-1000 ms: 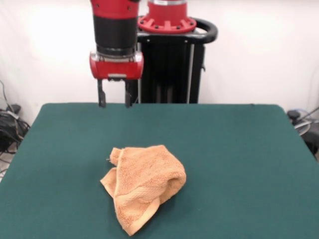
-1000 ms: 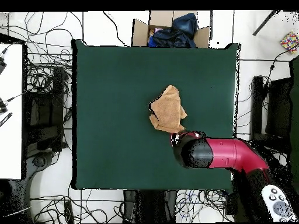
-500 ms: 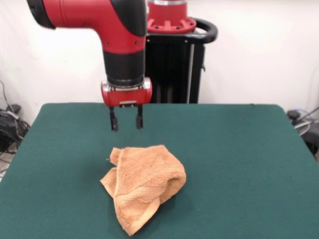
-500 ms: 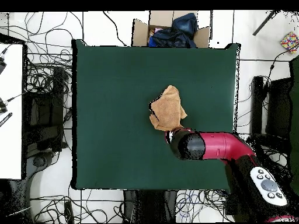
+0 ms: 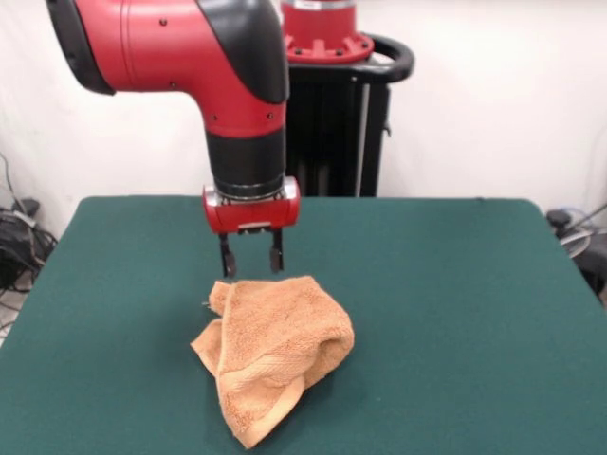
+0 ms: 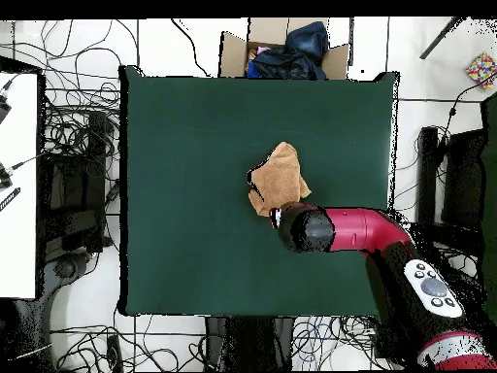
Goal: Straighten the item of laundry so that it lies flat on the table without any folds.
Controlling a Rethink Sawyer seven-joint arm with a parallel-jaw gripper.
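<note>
Since the earlier frame the claw has descended, fingers apart and empty, over the far edge of the towel, which lies crumpled on the bench; straightening not yet begun.

Off the worktop's far edge in the overhead view: open cardboard box with dark blue cloth bundled in it. Loose black cables all over the white floor on the left, more along the near edge. White side table at far left. Small multicoloured object at top right.
</note>
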